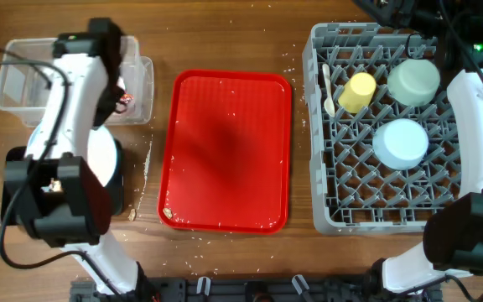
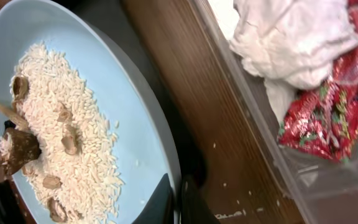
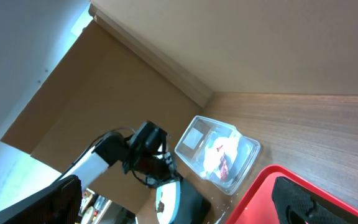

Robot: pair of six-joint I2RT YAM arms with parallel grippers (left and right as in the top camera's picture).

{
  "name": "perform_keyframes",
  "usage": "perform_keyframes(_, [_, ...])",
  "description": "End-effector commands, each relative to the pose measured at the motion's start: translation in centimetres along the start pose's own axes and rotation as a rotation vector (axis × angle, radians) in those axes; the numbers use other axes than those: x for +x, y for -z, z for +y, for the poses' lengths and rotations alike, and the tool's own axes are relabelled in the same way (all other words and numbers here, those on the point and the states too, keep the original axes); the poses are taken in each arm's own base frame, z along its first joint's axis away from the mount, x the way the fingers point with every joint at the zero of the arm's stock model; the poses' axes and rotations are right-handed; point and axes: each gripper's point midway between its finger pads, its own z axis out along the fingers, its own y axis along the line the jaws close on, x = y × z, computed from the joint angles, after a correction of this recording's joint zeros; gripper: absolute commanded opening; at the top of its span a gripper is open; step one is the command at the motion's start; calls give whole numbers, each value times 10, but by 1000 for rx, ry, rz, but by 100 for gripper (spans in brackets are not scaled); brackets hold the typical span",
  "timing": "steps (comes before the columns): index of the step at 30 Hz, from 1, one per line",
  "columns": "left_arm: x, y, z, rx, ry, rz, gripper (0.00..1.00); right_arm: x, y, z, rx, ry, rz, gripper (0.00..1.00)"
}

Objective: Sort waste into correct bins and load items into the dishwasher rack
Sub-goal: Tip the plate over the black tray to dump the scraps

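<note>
Light blue plate [image 2: 129,112], left half of left wrist view, carries food scraps [image 2: 17,149]; left gripper [image 2: 176,199] clenched on rim only. Slip/tilt may spill onto table [image 2: 229,143] beside clear tub [image 2: 303,180]. Right gripper [image 3: 185,202] released

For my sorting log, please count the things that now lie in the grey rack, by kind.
Cup: 1, the yellow cup
Bowls: 2, the pale green bowl and the light blue bowl
Utensil: 1, the white utensil
Total: 4 in the grey rack
</note>
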Motion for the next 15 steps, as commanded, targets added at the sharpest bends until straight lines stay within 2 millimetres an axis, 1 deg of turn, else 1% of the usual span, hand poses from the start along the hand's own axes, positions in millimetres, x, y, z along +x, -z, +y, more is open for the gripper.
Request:
perform_keyframes(1, [-23, -2, 7, 91, 125, 71, 4, -3, 2, 5, 6, 12, -11, 100])
perform_keyframes(2, [-36, -10, 10, 129, 193, 100, 4, -3, 2, 5, 6, 12, -11, 100])
perform_keyframes(3, [-45, -17, 15, 150, 242, 127, 4, -3, 2, 5, 6, 12, -11, 100])
perform_keyframes(5, [-48, -21, 18, 187, 286, 192, 4, -3, 2, 5, 6, 12, -11, 100])
perform_keyframes(7, [-50, -22, 18, 262, 284, 268, 4, -3, 2, 5, 6, 12, -11, 100])
perform_keyframes(10, [-62, -20, 30, 333, 307, 306, 4, -3, 2, 5, 6, 12, -11, 100])
perform_keyframes(11, [-66, -17, 33, 372, 311, 322, 4, -3, 2, 5, 6, 12, -11, 100])
perform_keyframes(15, [-74, 13, 37, 618, 310, 425, 4, -3, 2, 5, 6, 12, -11, 99])
